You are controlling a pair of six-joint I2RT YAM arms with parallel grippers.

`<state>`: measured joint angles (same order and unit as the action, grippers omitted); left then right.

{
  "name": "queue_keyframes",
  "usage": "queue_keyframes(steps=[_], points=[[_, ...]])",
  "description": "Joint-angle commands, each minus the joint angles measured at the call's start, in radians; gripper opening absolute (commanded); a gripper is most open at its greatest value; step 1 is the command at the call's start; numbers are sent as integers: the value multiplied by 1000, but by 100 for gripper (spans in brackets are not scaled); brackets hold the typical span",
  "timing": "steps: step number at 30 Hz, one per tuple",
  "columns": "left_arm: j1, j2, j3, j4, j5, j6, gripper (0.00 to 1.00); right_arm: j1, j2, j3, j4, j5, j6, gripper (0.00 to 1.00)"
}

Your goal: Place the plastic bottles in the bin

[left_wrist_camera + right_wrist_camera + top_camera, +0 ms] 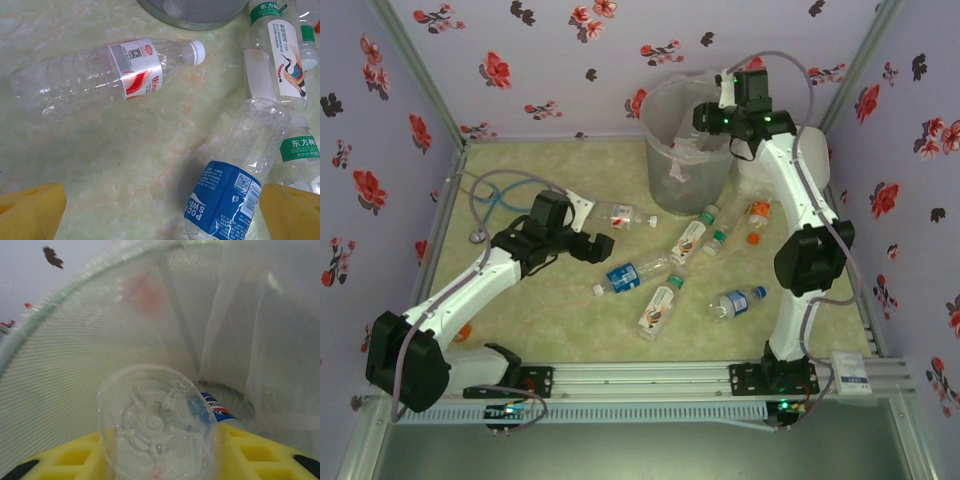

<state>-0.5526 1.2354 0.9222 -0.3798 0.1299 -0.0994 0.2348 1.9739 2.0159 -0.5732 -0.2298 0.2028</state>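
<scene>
Clear plastic bottles lie loose on the table (pixel 560 310). The left gripper (pixel 162 217) hangs wide open above a red-label bottle (pixel 100 75) and a blue-label bottle (pixel 227 200). Further right stands the bin (pixel 665 150). Over its mouth the right gripper (pixel 160 455) clamps a held bottle (pixel 155 425), base toward the camera. Release only with the bottle well inside the rim. Its cap and label are hidden, and the bin's contents are blurred.

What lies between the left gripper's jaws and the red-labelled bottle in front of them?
Bare tabletop, as the left wrist view shows: nothing lies between the left gripper and the red-labelled bottle. The blue-labelled bottle lies off to the side.
</scene>
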Motion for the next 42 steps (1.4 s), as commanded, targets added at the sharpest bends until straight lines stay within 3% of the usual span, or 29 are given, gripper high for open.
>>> queue_keyframes(steps=[1,7,17,22,31,35,42], points=[[-7,9,3,-22,-19,1,100,4,42,-28,77,-44,65,0],[-9,12,4,-21,-19,-12,100,8,61,-45,93,-52,82,2],[-10,21,32,-24,-52,-50,100,7,-11,103,-75,-46,33,69],[-9,46,55,-19,-61,-35,100,-7,-64,204,-176,-45,2,83],[34,194,223,-76,-73,60,100,-62,-269,108,-262,-22,-1,86],[76,316,338,-120,-63,241,100,-89,-425,-97,-254,-19,13,86],[156,520,516,-250,136,656,100,-155,-665,-391,-295,-19,27,85]])
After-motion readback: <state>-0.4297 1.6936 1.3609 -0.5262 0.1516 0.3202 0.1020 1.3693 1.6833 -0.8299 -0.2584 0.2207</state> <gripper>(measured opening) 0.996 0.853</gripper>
